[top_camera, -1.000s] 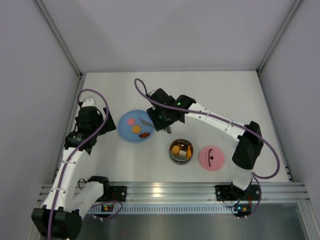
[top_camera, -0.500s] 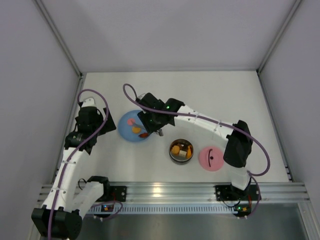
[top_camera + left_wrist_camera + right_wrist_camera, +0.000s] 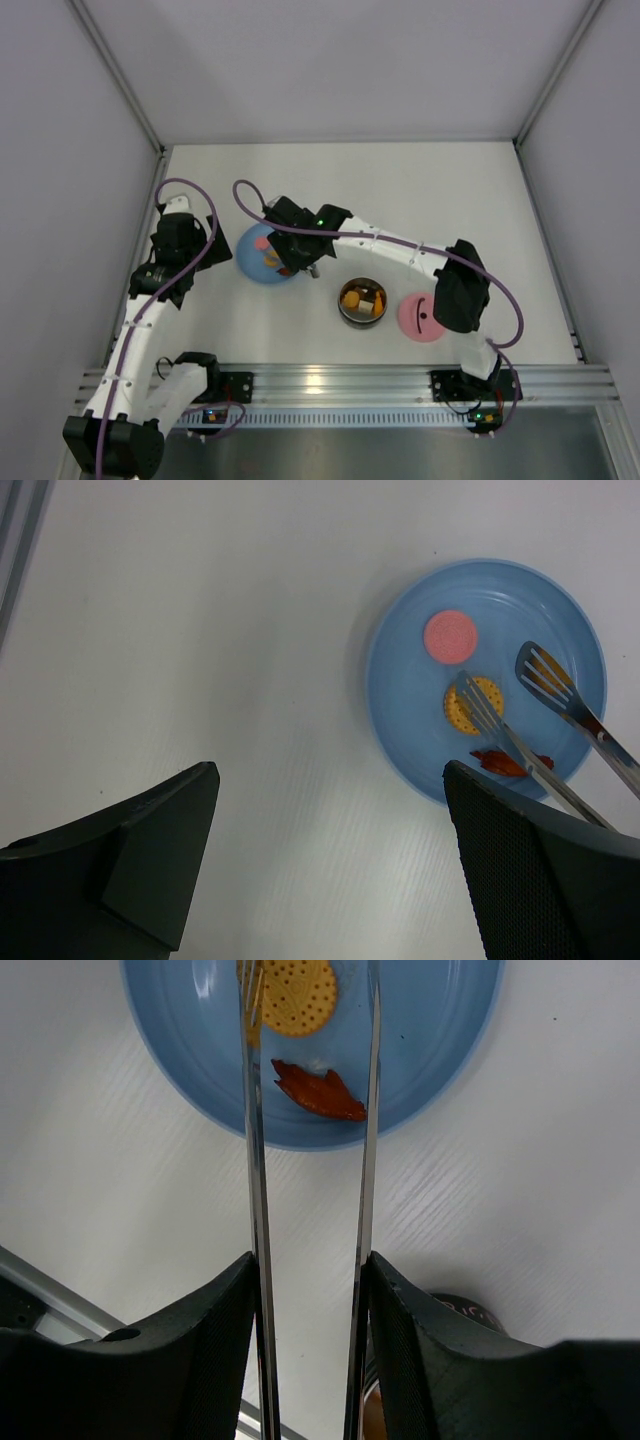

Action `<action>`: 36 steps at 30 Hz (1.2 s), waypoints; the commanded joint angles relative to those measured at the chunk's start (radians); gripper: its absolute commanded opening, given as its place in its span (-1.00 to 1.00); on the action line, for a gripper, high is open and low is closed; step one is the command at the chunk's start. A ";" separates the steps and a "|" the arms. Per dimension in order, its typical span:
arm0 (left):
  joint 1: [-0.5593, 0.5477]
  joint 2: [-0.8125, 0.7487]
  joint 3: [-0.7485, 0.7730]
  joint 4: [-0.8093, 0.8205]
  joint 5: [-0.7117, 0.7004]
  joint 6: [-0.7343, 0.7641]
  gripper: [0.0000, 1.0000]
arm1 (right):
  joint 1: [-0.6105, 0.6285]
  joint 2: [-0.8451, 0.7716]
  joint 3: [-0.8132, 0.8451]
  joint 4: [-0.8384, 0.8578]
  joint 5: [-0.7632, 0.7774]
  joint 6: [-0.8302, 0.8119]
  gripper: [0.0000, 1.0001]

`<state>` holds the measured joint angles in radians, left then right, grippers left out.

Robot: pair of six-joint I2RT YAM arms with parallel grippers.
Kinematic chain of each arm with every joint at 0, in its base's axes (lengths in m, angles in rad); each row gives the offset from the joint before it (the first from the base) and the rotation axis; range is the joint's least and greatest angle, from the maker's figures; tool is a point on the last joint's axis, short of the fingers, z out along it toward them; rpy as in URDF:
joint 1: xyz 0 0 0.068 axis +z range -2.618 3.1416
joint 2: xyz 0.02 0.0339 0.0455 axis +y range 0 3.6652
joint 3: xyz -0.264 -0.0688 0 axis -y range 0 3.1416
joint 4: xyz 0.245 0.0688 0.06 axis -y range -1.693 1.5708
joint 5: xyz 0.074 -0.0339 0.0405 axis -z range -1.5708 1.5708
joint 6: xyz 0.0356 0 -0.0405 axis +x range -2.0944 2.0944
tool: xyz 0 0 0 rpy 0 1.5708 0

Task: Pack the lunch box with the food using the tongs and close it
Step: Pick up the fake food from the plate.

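— Steel bowl nearest us: is the lunch box (image 3: 361, 301) sitting open?
— Yes. It is sitting near the front rail, right of centre, already holding several pieces, with its pink lid (image 3: 423, 316) lying just beside it on the right.
— And the right gripper (image 3: 310, 1272)?
— It is squeezing the tongs (image 3: 253, 1160) partway, one slim arm against each finger. It is hanging over the near right rim of the blue plate (image 3: 248, 268), farther back and to the left.
— Which way are the tongs pointing?
— Their long axis is running away from the gripper, across the plate toward the far left. The red-brown piece (image 3: 320, 1092) is lying between the two arms. The round cracker (image 3: 290, 995) is lying beyond it, under one tip, and a pink disc (image 3: 451, 634) is lying farther on.
— The left gripper (image 3: 330, 850)?
— It is hanging spread and empty, left of the plate. The right arm is clearly the nearer one.
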<state>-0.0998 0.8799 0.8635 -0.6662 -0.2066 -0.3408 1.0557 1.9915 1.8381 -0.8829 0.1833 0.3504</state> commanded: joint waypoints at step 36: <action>-0.003 -0.004 -0.004 0.017 -0.007 0.006 0.98 | 0.059 0.020 -0.003 0.042 0.039 0.015 -0.07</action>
<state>-0.1001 0.8799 0.8635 -0.6662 -0.2066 -0.3408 1.0912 2.0079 1.8385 -0.8818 0.2157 0.3618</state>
